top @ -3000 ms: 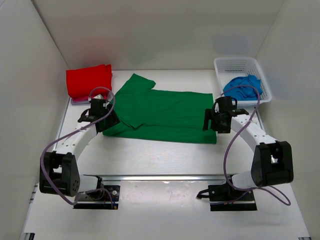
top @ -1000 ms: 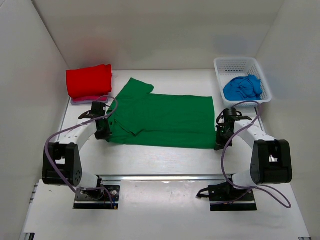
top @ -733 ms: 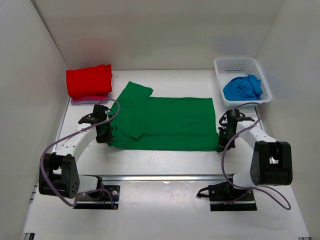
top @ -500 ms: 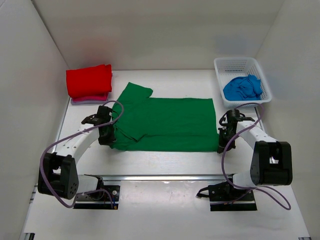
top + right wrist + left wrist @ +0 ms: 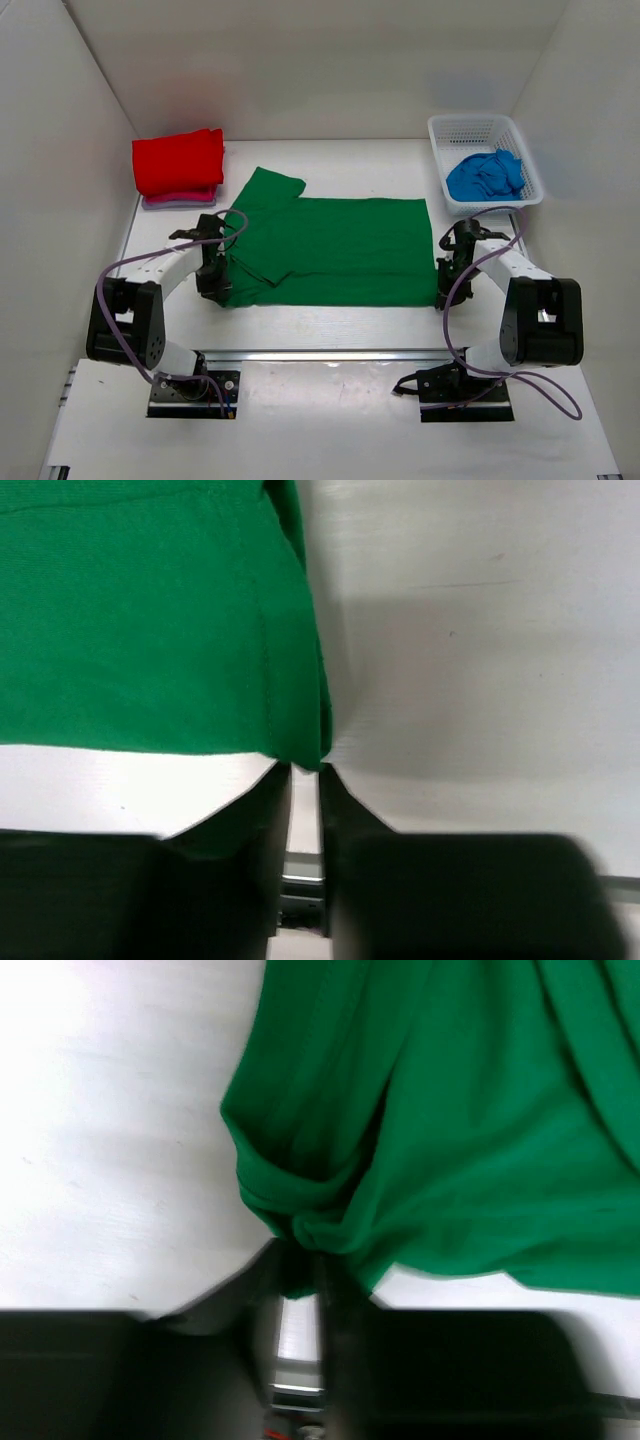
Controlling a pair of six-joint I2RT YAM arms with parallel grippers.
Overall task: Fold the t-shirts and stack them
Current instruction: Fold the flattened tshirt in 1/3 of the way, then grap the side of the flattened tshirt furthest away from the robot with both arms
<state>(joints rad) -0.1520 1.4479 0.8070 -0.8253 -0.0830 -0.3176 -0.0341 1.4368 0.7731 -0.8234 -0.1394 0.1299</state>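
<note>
The left gripper point(image 5: 300, 1260) has its two dark fingers point(image 5: 338, 1295) pressed together on a bunched fold of the bright green soft cloth short-sleeved t-shirt point(image 5: 330, 250). The cloth gathers into a tight knot of wrinkles right at the fingertips. From there it fans out ahead of them and off to their right. To the left of these fingers lies bare white table point(image 5: 330, 330).

The right gripper point(image 5: 305, 778) pinches the corner of the same shirt's hem. Its fingers stand almost touching, with only the thin doubled edge of cloth between their tips. Ahead of these fingers and to their left the green cloth lies flat and smooth. To their right there is only table top.

Seen from above, the green shirt lies spread flat between the two grippers. Its sleeve end is at the left fingers and its straight hem is at the right fingers. One sleeve sticks out on the far side of the left fingers.

Well beyond the left fingers, at the far left of the table, a folded red cloth t-shirt point(image 5: 178, 160) rests on a folded pink cloth t-shirt point(image 5: 165, 201), of which only an edge shows. Beyond the right fingers stands a white plastic mesh basket point(image 5: 470, 122), with a crumpled blue cloth t-shirt point(image 5: 485, 175) inside it.
</note>
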